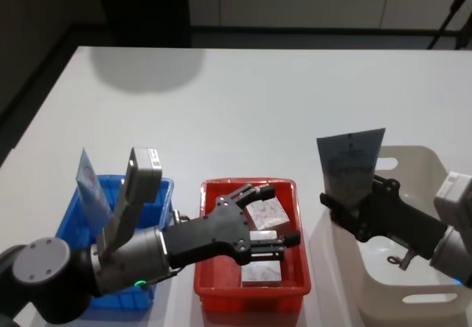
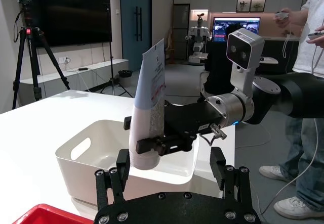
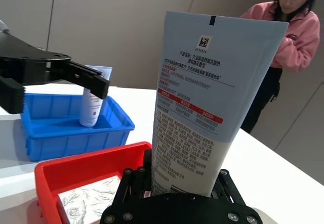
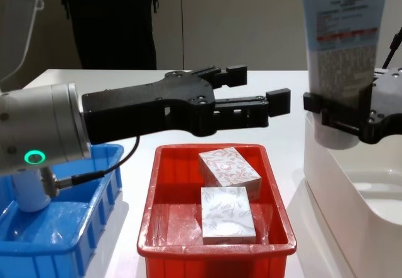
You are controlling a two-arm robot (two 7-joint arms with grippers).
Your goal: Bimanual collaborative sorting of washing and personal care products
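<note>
My right gripper (image 4: 339, 120) is shut on the lower end of a pale blue squeeze tube (image 4: 342, 33), holding it upright above the left side of the white tub (image 1: 417, 161). The same tube (image 3: 207, 107) shows fine print and red bands. My left gripper (image 4: 257, 90) hangs open and holds nothing above the red crate (image 4: 151, 228). In that crate lie two white boxes, one with a red leaf pattern (image 4: 229, 168) and one with a grey-green pattern (image 4: 227, 214). A white and pale blue squeeze tube stands in the blue crate (image 3: 76, 133).
The blue crate (image 1: 158, 194), red crate (image 1: 295, 194) and white tub stand in a row along the table's near edge. Behind them the white tabletop (image 1: 243, 98) stretches away. A person in a pink top (image 3: 291, 37) stands beyond the table.
</note>
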